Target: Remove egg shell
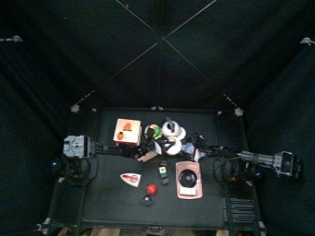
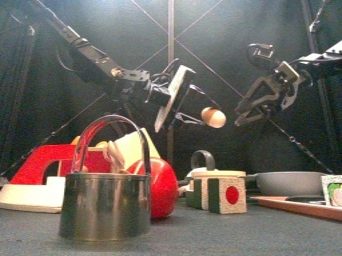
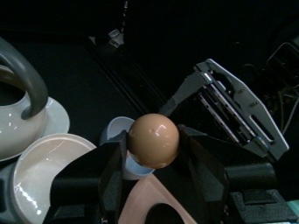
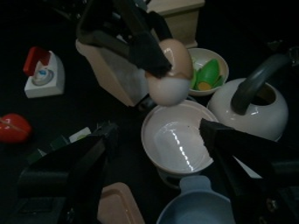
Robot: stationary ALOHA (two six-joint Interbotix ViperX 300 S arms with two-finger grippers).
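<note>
My left gripper (image 3: 153,150) is shut on a brown egg (image 3: 153,139) and holds it in the air above the table; the egg also shows in the front view (image 2: 214,118) and in the right wrist view (image 4: 170,83). My right gripper (image 4: 162,133) is open and empty. In the front view it (image 2: 263,96) hangs just right of the egg, apart from it. A white bowl (image 4: 181,142) lies below the egg, between the right gripper's jaws. In the top view both grippers meet near the table's middle (image 1: 179,145).
A white kettle (image 4: 251,103) and a small bowl of green food pieces stand by the bowl. A red apple (image 2: 163,186), a metal can (image 2: 107,205), a red-and-white toy iron (image 2: 38,172) and a block stand at the front, a grey pan beside the white bowl. A pink tray (image 1: 187,179) lies front right.
</note>
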